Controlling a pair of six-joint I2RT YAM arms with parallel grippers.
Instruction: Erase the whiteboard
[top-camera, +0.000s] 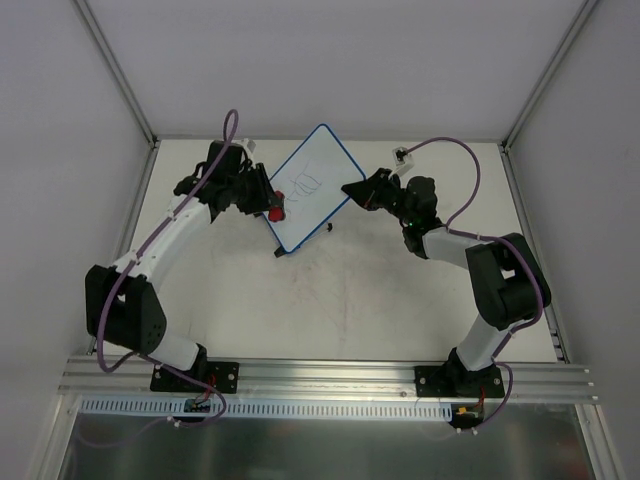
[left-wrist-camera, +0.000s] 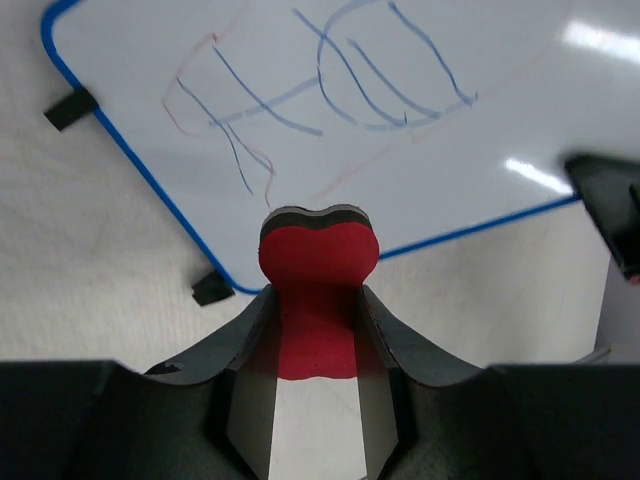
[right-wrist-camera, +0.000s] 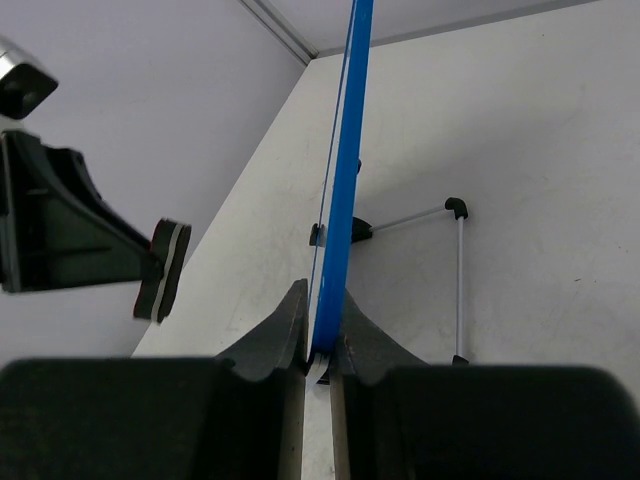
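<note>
Where the left gripper (left-wrist-camera: 315, 300) closes, a red bone-shaped eraser (left-wrist-camera: 318, 255) is pinched at its narrow waist. Its rounded lobe projects forward, and a dark backing layer is visible behind the red foam. The eraser is held just off the writing face, as the right wrist view shows. On the opposite side, the right gripper (right-wrist-camera: 320, 325) is pressed onto the blue frame at the edge of the whiteboard (top-camera: 310, 185).

The whiteboard is located at the far middle of the table (top-camera: 330, 300), between the two grippers, and is propped on a thin wire stand (right-wrist-camera: 458, 270) with small black feet. It is judged to be light, stiff and easily pushed over. The frame is therefore the recommended place to take hold, so that wiping pressure is braced. The glossy, slick face carries blue scribbles and faint red traces, not yet wiped.
</note>
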